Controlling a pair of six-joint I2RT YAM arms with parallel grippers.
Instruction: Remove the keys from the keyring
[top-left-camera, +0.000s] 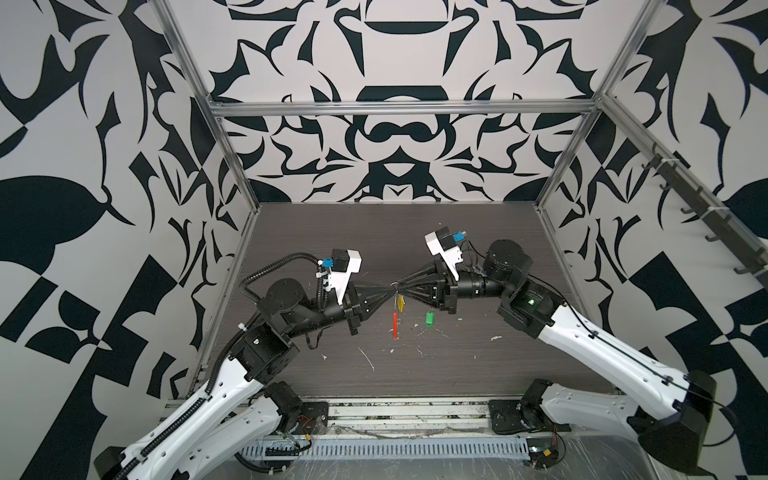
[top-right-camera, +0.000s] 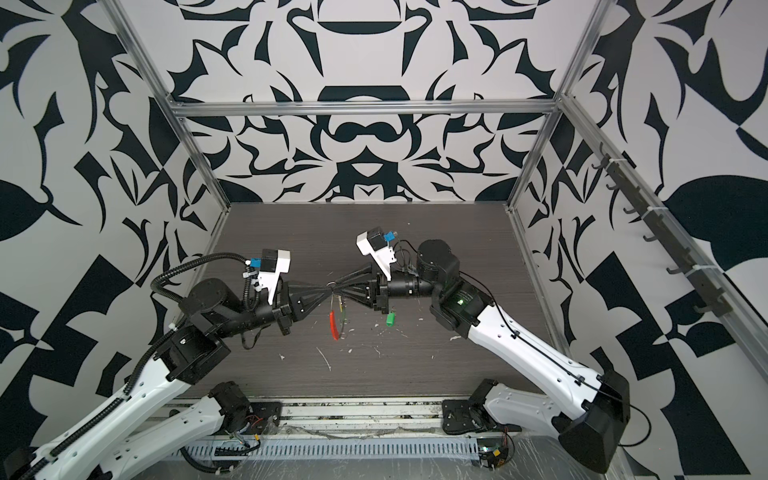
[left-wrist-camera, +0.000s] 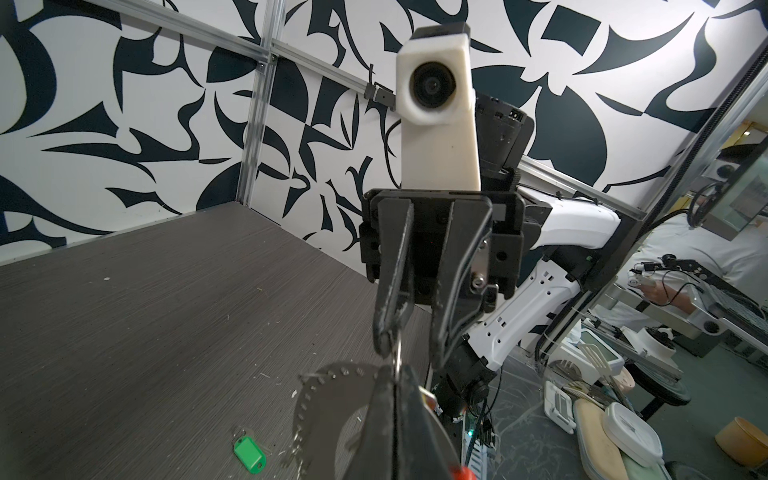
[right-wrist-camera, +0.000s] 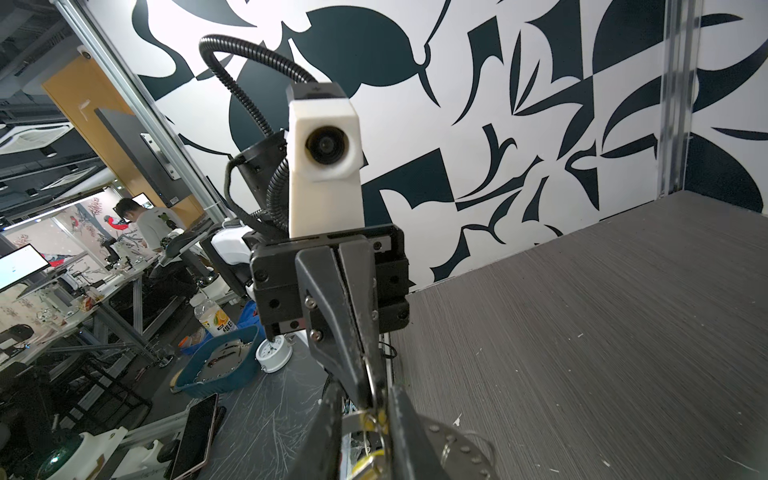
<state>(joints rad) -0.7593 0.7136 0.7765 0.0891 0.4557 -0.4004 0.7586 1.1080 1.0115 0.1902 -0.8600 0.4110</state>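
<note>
Both arms reach in from lower corners of frame, wrists bent level, tips meeting nose-to-nose at centre, above table (top-left-camera: 332, 232).

L gripper (top-left-camera: 391, 295): fingers together, clamped on keyring (top-left-camera: 395, 286) at the wire ring.

R gripper (top-left-camera: 400, 287): fingers narrowly apart. In R wrist view the ring sits betw. them. In L wrist view one R finger (left-wrist-camera: 392, 291) is against the ring, other finger clear of it.

Keyring strip hangs below tips, red end lowest.

Yellow key (top-left-camera: 400, 304) hangs on ring, just below-right of tips.

Green key (top-left-camera: 429, 318) is off ring, lying on table to lower right of tips, apart from both grippers.
</note>
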